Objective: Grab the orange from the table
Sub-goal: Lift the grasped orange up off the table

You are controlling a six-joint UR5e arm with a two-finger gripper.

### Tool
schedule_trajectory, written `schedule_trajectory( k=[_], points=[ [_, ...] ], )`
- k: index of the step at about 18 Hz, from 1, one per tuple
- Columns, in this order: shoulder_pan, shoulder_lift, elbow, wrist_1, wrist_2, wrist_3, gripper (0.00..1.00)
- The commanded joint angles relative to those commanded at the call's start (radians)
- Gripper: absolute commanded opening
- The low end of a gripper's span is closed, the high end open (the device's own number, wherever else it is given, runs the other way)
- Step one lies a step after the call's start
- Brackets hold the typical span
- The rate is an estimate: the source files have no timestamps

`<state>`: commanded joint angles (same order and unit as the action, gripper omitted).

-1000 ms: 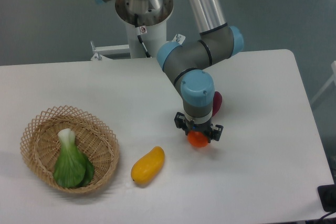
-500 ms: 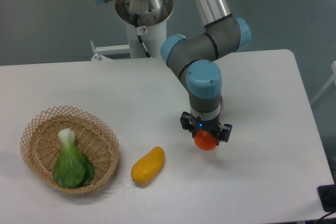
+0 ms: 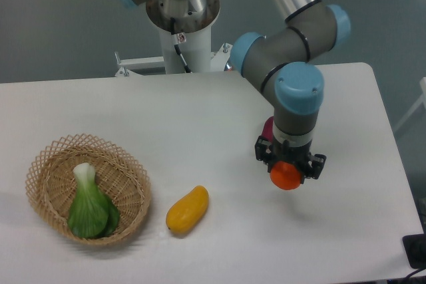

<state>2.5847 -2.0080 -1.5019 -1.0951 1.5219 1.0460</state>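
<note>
**A:** The gripper (image 3: 288, 169) has its two fingers clamped on the orange (image 3: 286, 175), one on each side of the ball. The fruit looks to hang well above the table (image 3: 200, 118), with a faint shadow under it and to the right.

**B:** How would you rate that hold?

**A:** I'd call the fruit light and firm but smooth-skinned, so it could roll or slip in a narrow pinch. Across the widest part is the place to grip, and that seems to be where the fingers sit.

**B:** What can't we see?

**A:** The top of the orange is tucked under the wrist, and the finger pads are too dark to read. A dark red piece (image 3: 267, 126) is mostly hidden behind the arm. The mango (image 3: 187, 209) and the wicker basket (image 3: 50, 157) with the bok choy (image 3: 89, 205) lie well apart to the left.
</note>
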Motion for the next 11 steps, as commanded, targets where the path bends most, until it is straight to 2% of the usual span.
schedule_trajectory(
  k=[11],
  points=[
    [0.034, -0.006, 0.031, -0.019, 0.0, 0.04, 0.7]
  ],
)
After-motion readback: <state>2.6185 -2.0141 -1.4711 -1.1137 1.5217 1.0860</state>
